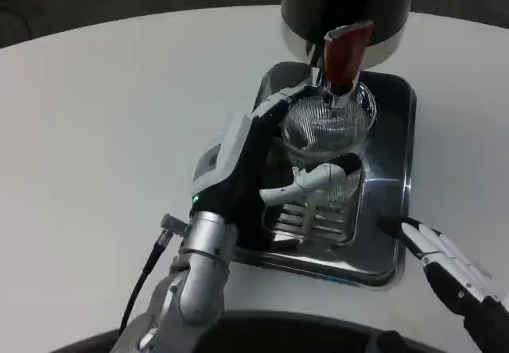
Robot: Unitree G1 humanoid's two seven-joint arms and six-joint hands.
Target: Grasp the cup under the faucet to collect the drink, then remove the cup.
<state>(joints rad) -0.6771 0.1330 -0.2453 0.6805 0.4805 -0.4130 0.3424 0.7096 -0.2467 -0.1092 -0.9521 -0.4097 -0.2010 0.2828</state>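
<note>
- a clear ribbed glass cup (pixel 328 124) is held upright above the shiny metal drip tray (pixel 395 234), at the tray's far end, directly beneath the red-handled faucet (pixel 345 54) of a dark drink dispenser (pixel 347 7).
- the left hand (pixel 274 158) reaches up from the near left and wraps the cup: some fingers curve round its far left side near the rim, and another white finger (pixel 322 180) crosses the near side low down. the fingers look closed around the glass, touching it.
- the cup's long axis is vertical, with its open mouth right under the spout; the hand meets it from the side, so the cup lies just right of and beyond the palm.
- the right hand (pixel 445 269) waits at the near right corner of the tray, well apart from the cup, fingers stretched out loosely and holding nothing.
- judgement: the left hand is plainly the nearer one and has the grasp; whether any drink has collected in the glass cannot be told.
- the slotted grille (pixel 314 219) of the tray lies just in front of the cup, on a white table (pixel 95 130).
</note>
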